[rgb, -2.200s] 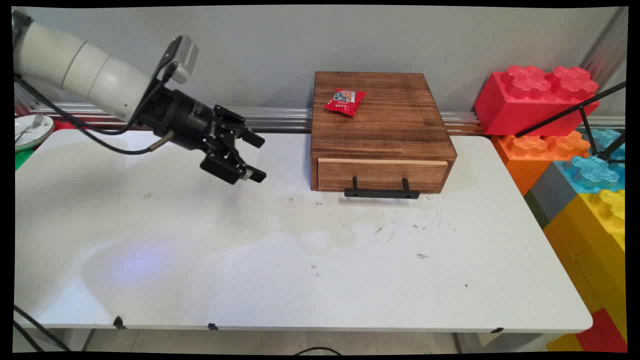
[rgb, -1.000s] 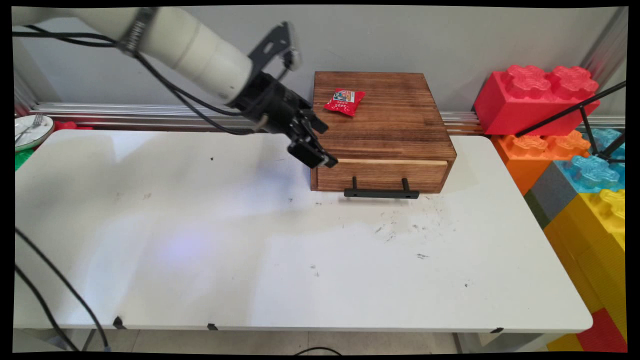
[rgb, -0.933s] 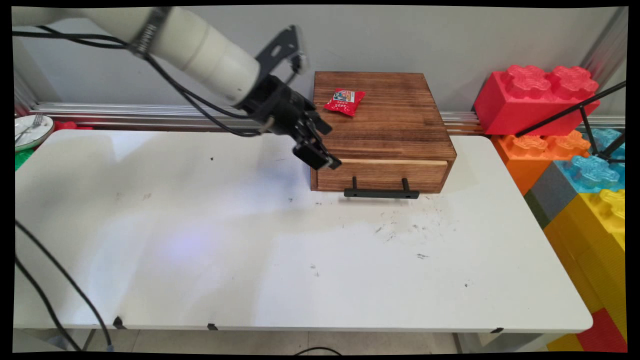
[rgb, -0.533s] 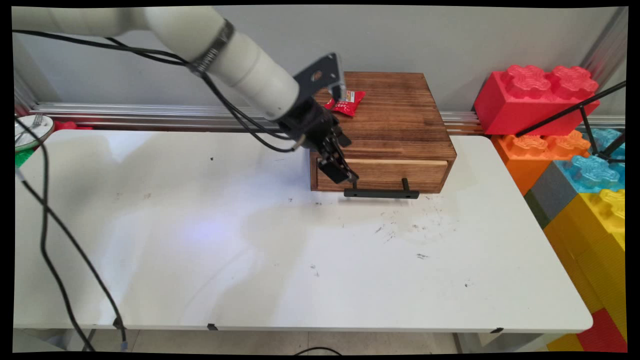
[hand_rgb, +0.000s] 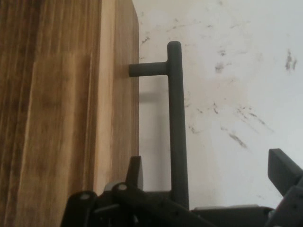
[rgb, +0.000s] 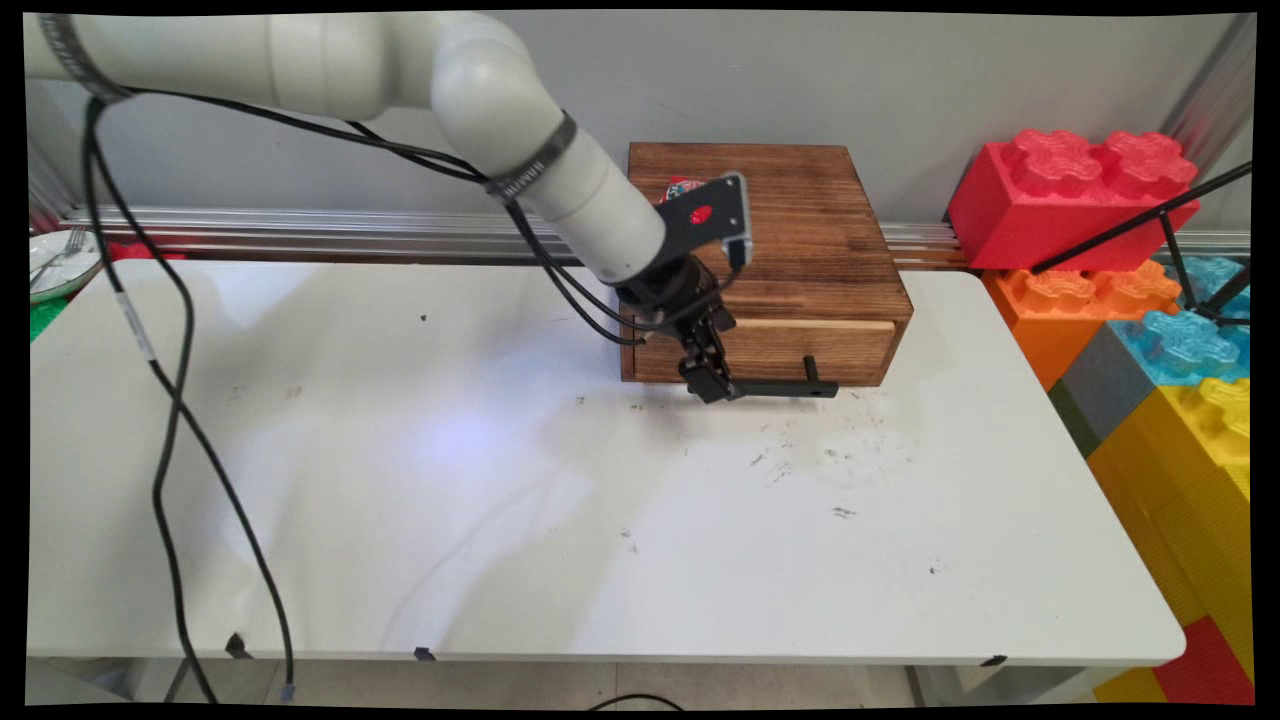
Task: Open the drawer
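The black two-finger gripper (rgb: 712, 385) is hanging at the left end of the black metal bar handle (rgb: 775, 387) on the closed drawer (rgb: 790, 345) of the brown wooden box (rgb: 770, 250). Its jaws are standing open, with 1 finger (hand_rgb: 135, 172) between the bar and the drawer front and the other finger (hand_rgb: 284, 170) on the table side, neither pressing the bar. The box is sitting at the far edge of the scuffed white table (rgb: 500, 500). Stacked red, orange, blue and yellow toy bricks (rgb: 1130, 250) are standing to the right.
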`<state>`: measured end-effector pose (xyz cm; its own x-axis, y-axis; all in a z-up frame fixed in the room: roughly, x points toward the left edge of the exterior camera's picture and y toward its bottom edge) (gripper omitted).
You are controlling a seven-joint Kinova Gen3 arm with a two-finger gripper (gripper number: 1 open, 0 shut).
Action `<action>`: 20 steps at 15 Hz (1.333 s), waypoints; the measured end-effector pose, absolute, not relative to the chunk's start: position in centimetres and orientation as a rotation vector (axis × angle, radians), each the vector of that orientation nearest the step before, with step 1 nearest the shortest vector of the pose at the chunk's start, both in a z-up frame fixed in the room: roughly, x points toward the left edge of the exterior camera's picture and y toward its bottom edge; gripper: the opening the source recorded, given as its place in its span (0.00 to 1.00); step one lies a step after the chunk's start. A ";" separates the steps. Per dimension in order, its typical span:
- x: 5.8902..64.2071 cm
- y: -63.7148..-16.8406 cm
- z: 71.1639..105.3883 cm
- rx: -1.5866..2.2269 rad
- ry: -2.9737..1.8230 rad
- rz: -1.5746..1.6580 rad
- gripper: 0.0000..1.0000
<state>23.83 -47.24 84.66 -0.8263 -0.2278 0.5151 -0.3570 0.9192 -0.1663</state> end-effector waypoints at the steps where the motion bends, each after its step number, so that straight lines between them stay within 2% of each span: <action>1: 23.4 -47.5 84.2 0.418 -2.582 0.349 1.00; 10: 20.9 -48.9 80.2 0.410 -2.617 0.322 1.00; 20: 19.6 -48.8 77.9 0.388 -2.627 0.313 1.00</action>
<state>19.62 -48.85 77.89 -0.8526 -0.2172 0.4752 -0.3227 0.9342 -0.1520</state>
